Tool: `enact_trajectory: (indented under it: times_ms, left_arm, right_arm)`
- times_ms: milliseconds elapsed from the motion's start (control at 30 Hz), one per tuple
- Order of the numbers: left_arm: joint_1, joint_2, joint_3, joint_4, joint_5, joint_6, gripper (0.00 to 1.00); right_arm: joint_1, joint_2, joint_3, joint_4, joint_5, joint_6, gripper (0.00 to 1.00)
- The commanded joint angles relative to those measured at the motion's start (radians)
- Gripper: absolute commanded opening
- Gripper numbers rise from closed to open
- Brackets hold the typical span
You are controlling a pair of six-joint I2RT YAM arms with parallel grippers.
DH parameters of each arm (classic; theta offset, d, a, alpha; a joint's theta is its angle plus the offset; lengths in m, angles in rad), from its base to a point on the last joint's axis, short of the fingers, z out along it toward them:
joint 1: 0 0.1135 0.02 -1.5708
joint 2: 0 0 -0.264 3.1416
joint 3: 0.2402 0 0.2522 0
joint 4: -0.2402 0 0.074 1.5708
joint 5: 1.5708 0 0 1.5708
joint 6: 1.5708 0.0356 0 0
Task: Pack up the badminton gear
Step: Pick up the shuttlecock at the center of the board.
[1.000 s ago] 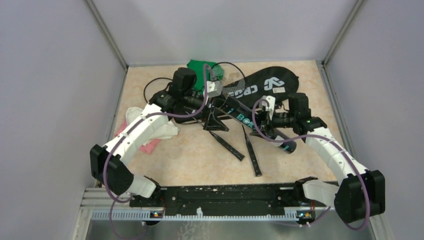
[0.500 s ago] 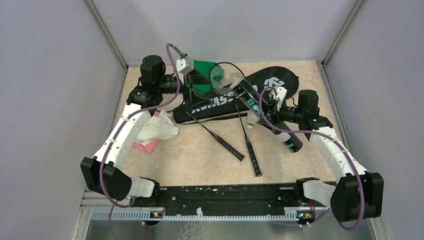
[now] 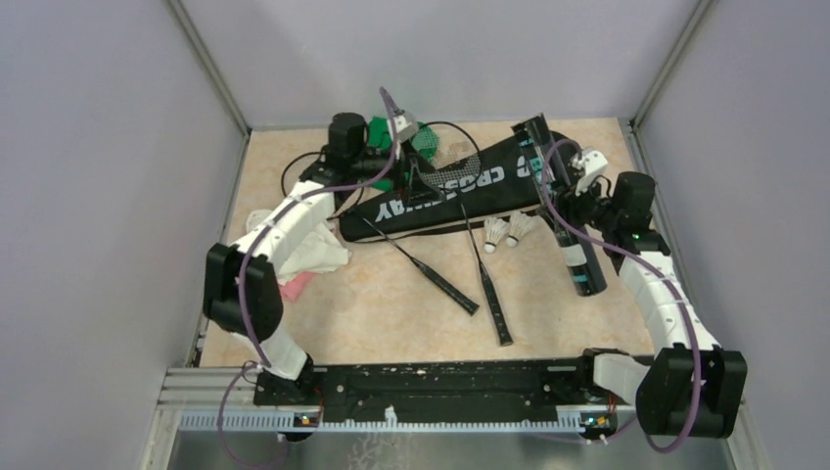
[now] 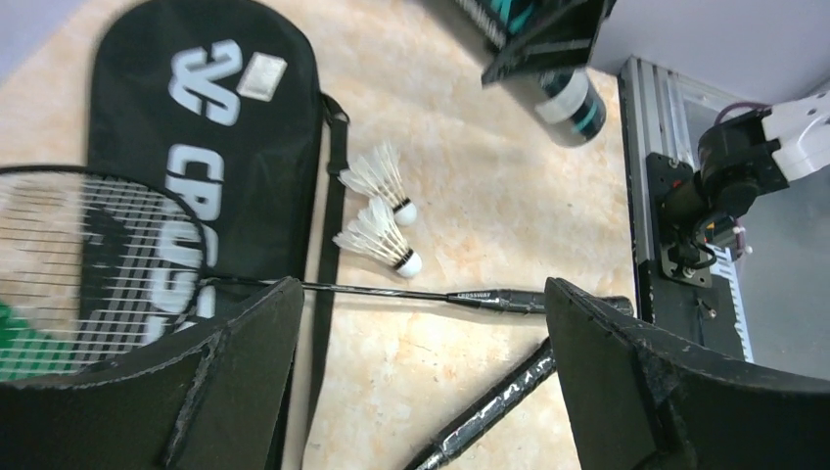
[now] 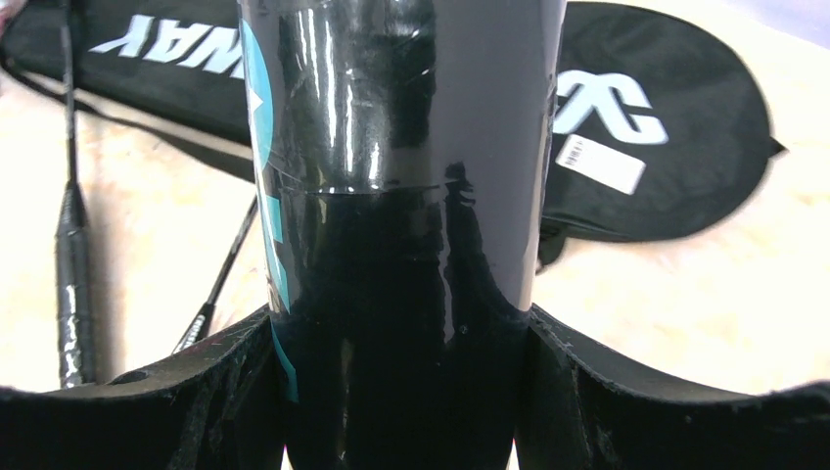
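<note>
Right gripper clamps the one tube; left gripper gapes over two shuttlecocks and two rackets lying outside the one bag.

Brand lettering
White "CROSSWAY" along the flat black fabric racket bag, far centre; teal print on the long black tube unreadable.

Tube shifted right; left arm repositioned.
The right gripper has carried the black tube from frame centre to the right side, exposing two shuttlecocks. The left gripper has moved to upper centre.
</note>
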Motion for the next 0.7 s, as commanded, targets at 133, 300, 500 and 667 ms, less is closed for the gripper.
enact_trajectory:
  times_ms: [133,300,500,667]
  left_arm:
    - [-0.151,0.274,0.141,0.004,-0.06,0.091,0.98]
    - [-0.222,0.464,0.324,-0.085,-0.096,0.134,0.98]
    - [-0.279,0.675,0.554,-0.205,-0.135,0.187,0.97]
    - [-0.307,0.801,0.707,-0.288,-0.163,0.234,0.97]
  right_arm:
    - [-0.085,-0.074,-0.009,0.102,0.079,0.061,0.33]
    - [-0.09,-0.078,-0.008,0.099,0.107,0.05,0.33]
    - [-0.092,-0.079,-0.01,0.097,0.109,0.041,0.33]
    - [-0.095,-0.087,-0.012,0.099,0.103,0.039,0.33]
